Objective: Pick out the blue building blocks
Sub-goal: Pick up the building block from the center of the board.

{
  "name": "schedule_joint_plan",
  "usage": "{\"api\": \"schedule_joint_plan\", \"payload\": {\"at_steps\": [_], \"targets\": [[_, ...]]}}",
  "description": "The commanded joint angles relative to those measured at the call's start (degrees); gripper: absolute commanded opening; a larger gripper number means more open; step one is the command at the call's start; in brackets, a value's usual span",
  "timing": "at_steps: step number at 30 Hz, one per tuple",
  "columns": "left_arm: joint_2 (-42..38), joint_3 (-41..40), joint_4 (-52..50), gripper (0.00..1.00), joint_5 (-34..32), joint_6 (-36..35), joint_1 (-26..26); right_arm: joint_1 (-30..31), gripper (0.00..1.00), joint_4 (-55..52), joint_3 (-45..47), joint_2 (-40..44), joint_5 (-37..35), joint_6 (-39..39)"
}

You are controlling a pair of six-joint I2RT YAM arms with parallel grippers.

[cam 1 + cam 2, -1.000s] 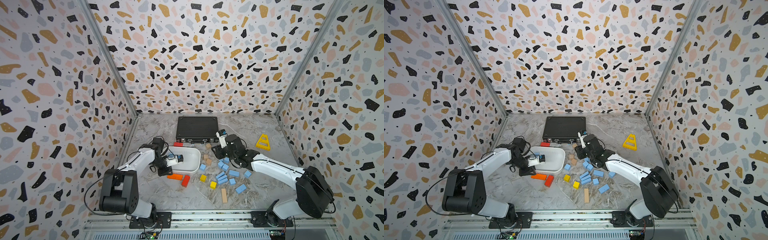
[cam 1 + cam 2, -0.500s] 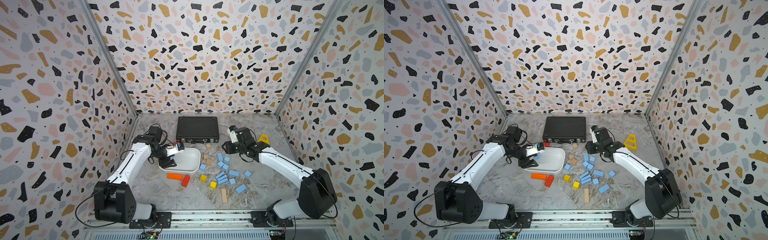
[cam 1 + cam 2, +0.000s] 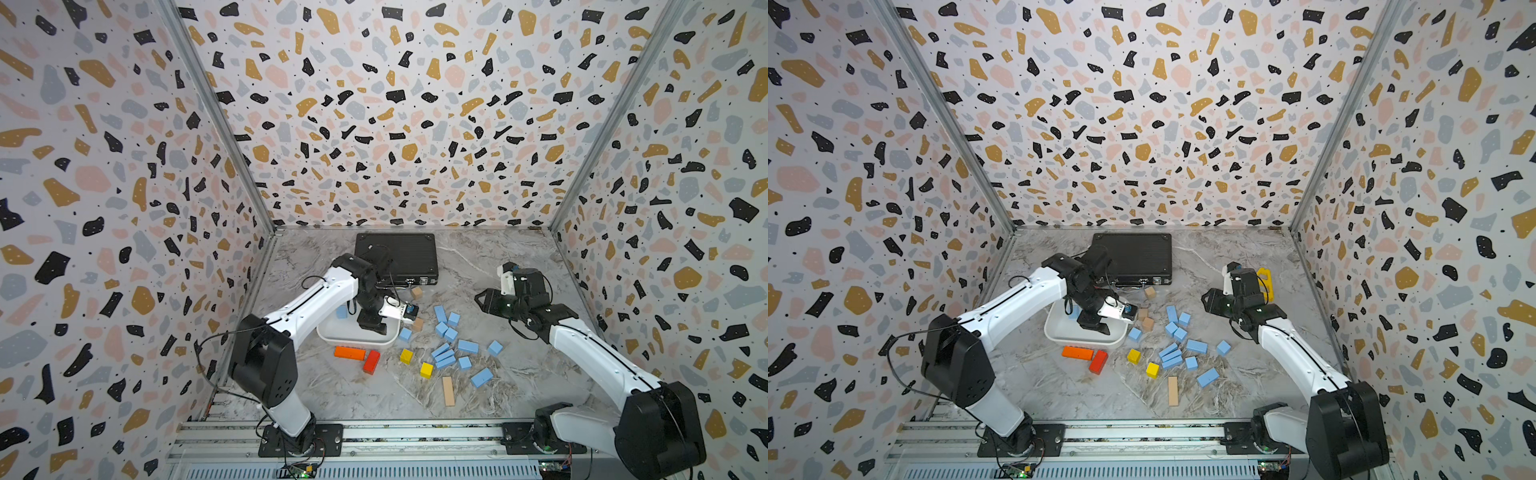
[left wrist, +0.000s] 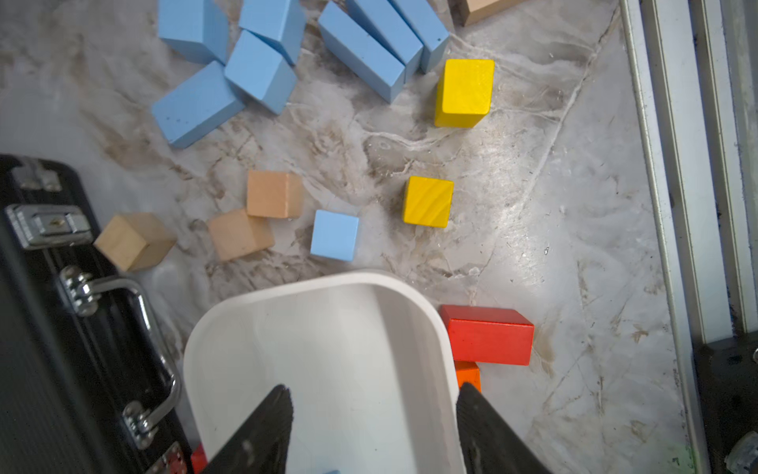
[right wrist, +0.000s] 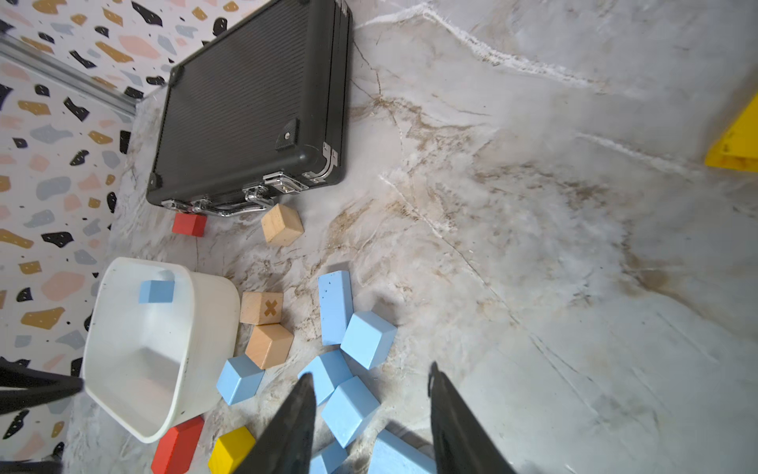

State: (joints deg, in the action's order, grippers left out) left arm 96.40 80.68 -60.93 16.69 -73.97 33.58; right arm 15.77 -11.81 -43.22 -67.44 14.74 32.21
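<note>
Now the left gripper (image 4: 374, 388) is hanging open, empty, over the white tub (image 4: 311, 283) and the right gripper (image 5: 371, 371), likewise, well above bare worktop beside the blue building blocks (image 5: 367, 338), probably light, rigid, best pinched across opposite flat faces.

The marble-patterned worktop (image 3: 478, 257) lies bare right of the black ribbed hard case (image 3: 399, 253). The light-blue wooden blocks (image 3: 467, 346) crowd together, several touching, with narrow gaps. Tan wooden cubes (image 5: 268, 344) sit between them and the white plastic tub (image 3: 361, 343); an orange wooden bar (image 3: 350, 352) and a red wooden bar (image 3: 371, 361) lie just beside its front rim
</note>
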Motion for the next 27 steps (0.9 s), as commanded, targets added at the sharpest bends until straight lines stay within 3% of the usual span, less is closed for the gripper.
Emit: {"api": "schedule_joint_plan", "payload": {"at_steps": [1,8,27], "targets": [[2.6,1.4,2.0,0.65,-3.7,2.6,4.0,-0.4,0.48,1.4,1.7,3.5,-0.2,2.2],[8.1,1.1,10.2,0.65,-6.5,8.5,9.0,-0.4,0.48,6.2,6.0,6.4,-0.1,7.2],[15.8,0.5,14.3,0.60,-11.9,10.3,9.5,-0.4,0.47,5.3,7.5,8.3,0.9,6.0]]}}
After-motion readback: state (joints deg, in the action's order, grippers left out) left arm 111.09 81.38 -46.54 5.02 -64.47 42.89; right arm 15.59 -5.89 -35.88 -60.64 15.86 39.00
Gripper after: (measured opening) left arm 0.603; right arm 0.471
